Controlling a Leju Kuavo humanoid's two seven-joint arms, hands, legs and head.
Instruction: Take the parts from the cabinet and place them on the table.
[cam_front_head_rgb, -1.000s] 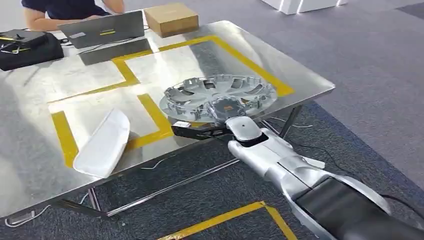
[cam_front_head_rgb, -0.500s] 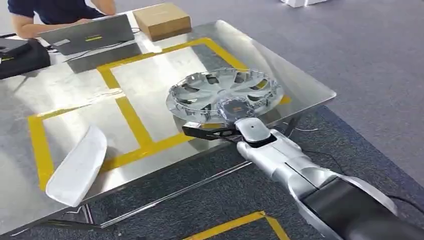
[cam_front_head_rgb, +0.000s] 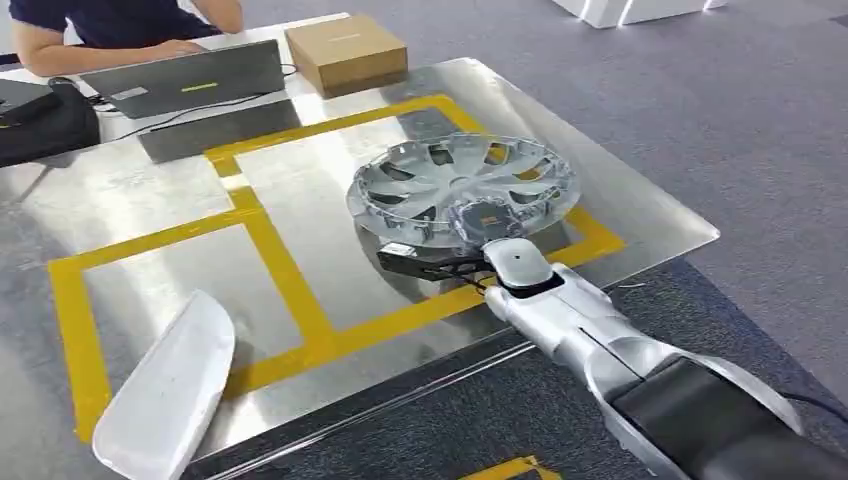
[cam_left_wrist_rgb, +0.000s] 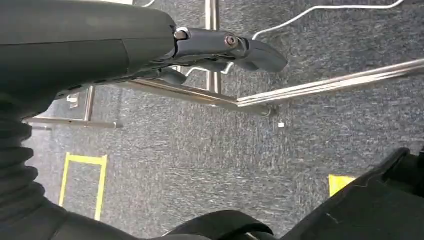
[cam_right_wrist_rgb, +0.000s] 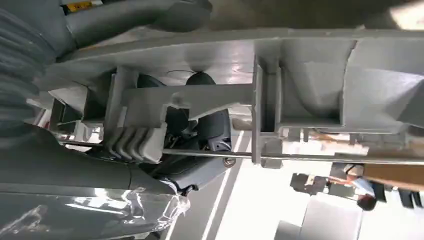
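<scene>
Head view, left to right. White curved part (cam_front_head_rgb: 165, 390) lies flat on the steel table (cam_front_head_rgb: 130, 190) at 7 o'clock, near the front edge. Yellow tape (cam_front_head_rgb: 285, 275) marks two bays; silver wheel cover (cam_front_head_rgb: 462, 188) sits over the right bay, at 1 o'clock from centre. Right hand (cam_front_head_rgb: 450, 262) grips the cover's near rim, fingers clamped on it; right wrist view confirms dark fingers (cam_right_wrist_rgb: 210, 127) hooked through the ribbed underside. The cover lies directly beyond the hand, at its 12 o'clock. Whether it rests on the table or hangs just above, cannot tell.

Step judged: placing. Next move calls for settling it flat inside the tape, then letting go.

Left hand (cam_left_wrist_rgb: 220, 47) hangs over carpet, fingers apart, holding nothing.
</scene>
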